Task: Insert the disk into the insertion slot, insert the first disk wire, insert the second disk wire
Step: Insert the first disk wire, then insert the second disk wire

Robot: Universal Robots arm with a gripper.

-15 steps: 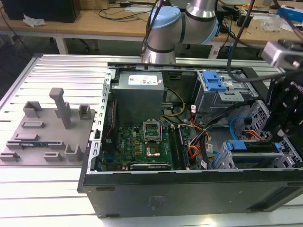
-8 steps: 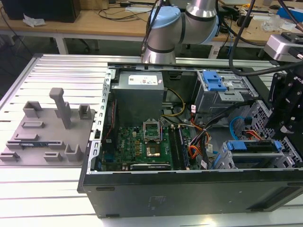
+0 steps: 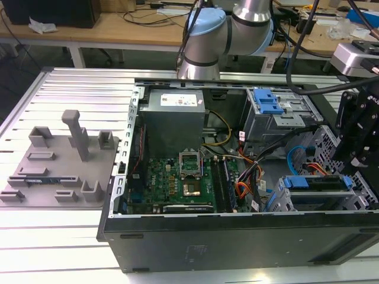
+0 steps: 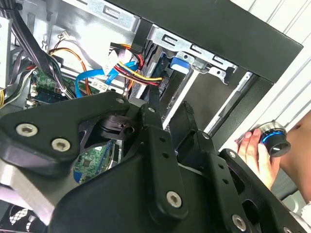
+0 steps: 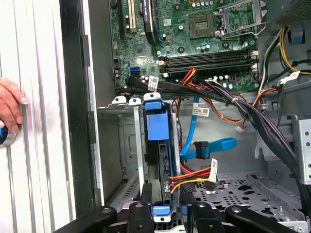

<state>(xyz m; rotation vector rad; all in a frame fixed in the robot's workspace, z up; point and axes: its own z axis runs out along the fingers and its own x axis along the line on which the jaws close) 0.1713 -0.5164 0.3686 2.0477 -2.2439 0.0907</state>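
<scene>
So in the exterior view the open PC case [image 3: 237, 248] sat on the slatted counter [image 3: 71, 94], with a grey fixture plate [image 3: 59, 160] off to the exterior view's left. The disk [image 3: 317, 183] lay in the insertion slot [image 3: 277, 200] at the case's near corner on the exterior view's right, with its blue frame showing. The gripper [image 3: 358, 168] hung right at its end. Further back, a smaller blue latch piece [image 3: 266, 102] sat on a grey bay.

Second wrist view: the fingers [image 4: 151, 109] were spread, one on each side of the disk's edge, not squeezing it. A hand [image 4: 255, 150] rested on a round black-and-blue knob [image 4: 273, 138] outside the case.

First wrist view: the disk stood on edge down in the slot between the spread fingers. A blue cable [image 5: 209, 148] and a red-yellow wire bundle [image 5: 194, 174] lay just beside it, and the motherboard [image 5: 194, 29] was beyond.
</scene>
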